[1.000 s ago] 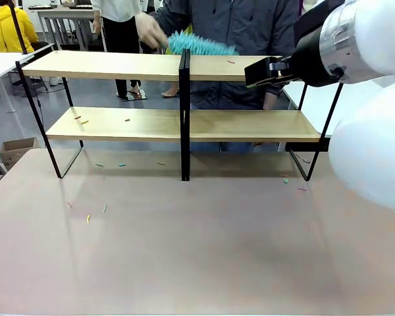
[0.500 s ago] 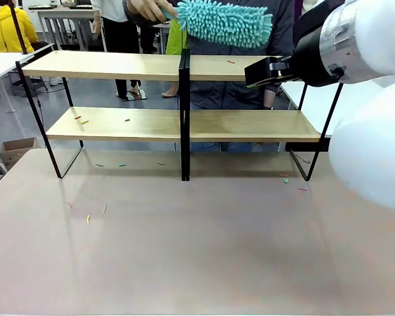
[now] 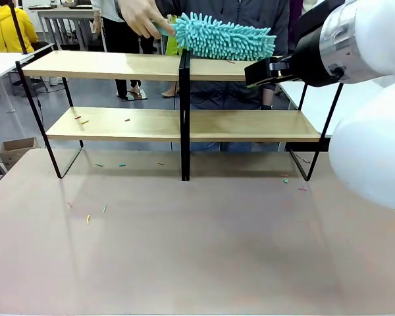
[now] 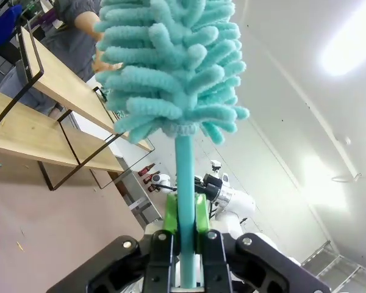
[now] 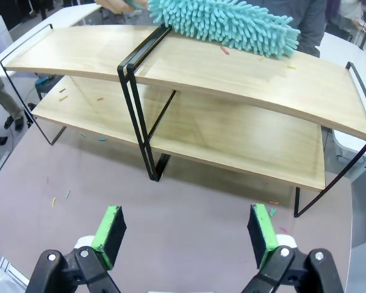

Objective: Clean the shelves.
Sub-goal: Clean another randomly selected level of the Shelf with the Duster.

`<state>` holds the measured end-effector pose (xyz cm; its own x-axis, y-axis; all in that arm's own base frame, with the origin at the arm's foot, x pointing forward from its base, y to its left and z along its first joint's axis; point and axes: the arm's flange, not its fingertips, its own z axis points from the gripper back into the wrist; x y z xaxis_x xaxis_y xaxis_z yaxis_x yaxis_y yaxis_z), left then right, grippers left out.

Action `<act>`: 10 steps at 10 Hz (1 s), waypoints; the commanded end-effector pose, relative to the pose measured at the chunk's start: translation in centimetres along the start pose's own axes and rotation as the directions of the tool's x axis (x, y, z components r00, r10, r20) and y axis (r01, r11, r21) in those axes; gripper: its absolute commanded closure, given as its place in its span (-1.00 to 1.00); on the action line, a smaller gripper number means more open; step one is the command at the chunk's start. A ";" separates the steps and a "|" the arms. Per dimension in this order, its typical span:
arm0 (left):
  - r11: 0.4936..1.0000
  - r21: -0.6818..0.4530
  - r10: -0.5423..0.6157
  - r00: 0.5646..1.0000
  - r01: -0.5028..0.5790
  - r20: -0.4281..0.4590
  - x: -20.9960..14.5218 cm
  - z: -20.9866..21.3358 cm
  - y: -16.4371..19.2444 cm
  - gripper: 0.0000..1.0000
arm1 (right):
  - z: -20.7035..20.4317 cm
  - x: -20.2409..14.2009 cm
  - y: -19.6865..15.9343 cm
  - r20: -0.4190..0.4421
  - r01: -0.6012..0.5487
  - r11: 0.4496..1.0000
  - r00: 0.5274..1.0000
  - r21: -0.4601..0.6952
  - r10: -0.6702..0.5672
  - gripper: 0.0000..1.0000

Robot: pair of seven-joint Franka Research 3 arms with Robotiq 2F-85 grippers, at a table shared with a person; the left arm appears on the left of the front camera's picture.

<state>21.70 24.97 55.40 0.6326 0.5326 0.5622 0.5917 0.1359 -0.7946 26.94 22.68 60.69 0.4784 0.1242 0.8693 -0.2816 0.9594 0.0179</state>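
The shelves [image 3: 118,66] stand across the far side of the table, four light wood boards on a black frame. A person's hand [image 3: 139,16] holds a teal fluffy duster [image 3: 227,38] low over the top board, just right of the central upright; the right wrist view shows that duster [image 5: 232,24] resting on the board [image 5: 262,79]. My right gripper [image 5: 186,235] hangs open over the table in front of the shelves, nothing between its pads. My left gripper [image 4: 184,213] is shut on the handle of a second teal duster [image 4: 171,67], head pointing up, away from the shelves [image 4: 49,85].
Small coloured scraps lie on the lower left board [image 3: 82,120], on the table at the left [image 3: 95,214] and by the right foot [image 3: 286,179]. My right arm [image 3: 362,39] bulks at the right edge. A cardboard box [image 3: 16,150] sits on the floor at left.
The person's duster rose from behind the top board, swung rightwards and has come down onto the right top board. My right arm has not moved.
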 end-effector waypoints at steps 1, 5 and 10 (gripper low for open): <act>1.000 -0.008 -0.023 1.000 0.023 -0.007 0.0 0.2 -0.3 0.74 | 0.0 0.1 0.0 0.002 0.000 1.000 1.000 0.000 0.000 -1.00; 1.000 0.000 0.000 1.000 0.000 0.000 0.0 0.0 0.0 0.74 | 0.0 0.1 0.0 0.002 0.000 1.000 1.000 0.000 0.000 -1.00; 0.988 0.074 -0.002 0.489 0.136 -0.872 -13.2 -2.9 4.2 0.74 | 0.0 0.1 0.0 0.002 0.000 1.000 1.000 0.000 0.000 -1.00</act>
<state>18.05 16.03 46.86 0.8544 -0.1653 0.4927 0.5196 0.2825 -0.8063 26.92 22.69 60.69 0.4782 0.1246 0.8694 -0.2818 0.9593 0.0175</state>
